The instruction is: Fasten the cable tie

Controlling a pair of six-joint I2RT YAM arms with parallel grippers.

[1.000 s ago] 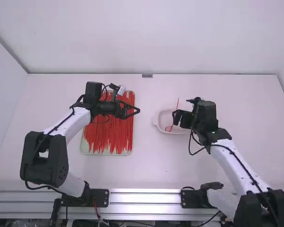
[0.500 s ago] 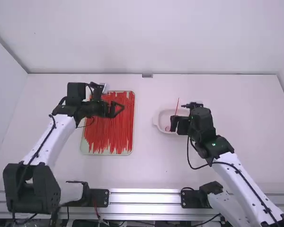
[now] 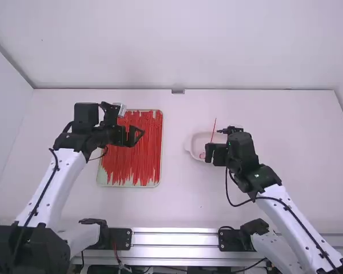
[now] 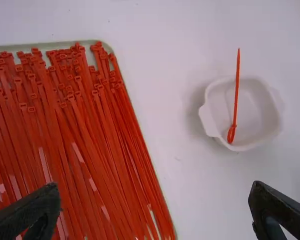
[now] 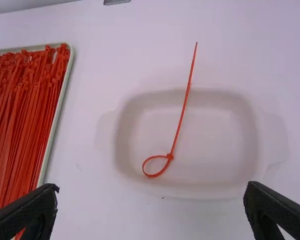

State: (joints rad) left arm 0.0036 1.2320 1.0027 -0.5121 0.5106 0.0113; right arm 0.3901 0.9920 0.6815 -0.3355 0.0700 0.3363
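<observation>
One looped orange cable tie (image 5: 179, 120) in white handled dish (image 5: 215, 140), loose orange ties (image 3: 131, 151) on pale tray (image 4: 45, 45), left gripper (image 3: 136, 136) spread above tray, right gripper (image 3: 208, 154) spread beside dish

Your left gripper (image 3: 136, 136) hangs over the tray (image 3: 126, 184) of red ties (image 3: 138, 160). Your right gripper (image 3: 208, 154) sits beside the white dish (image 3: 190, 142), where a single tie (image 3: 214, 128) pokes past the far rim.

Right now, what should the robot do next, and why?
Probably draw both open claws back from the tray and the dish. One tie already lies looped in the dish, and both claws are empty.
</observation>
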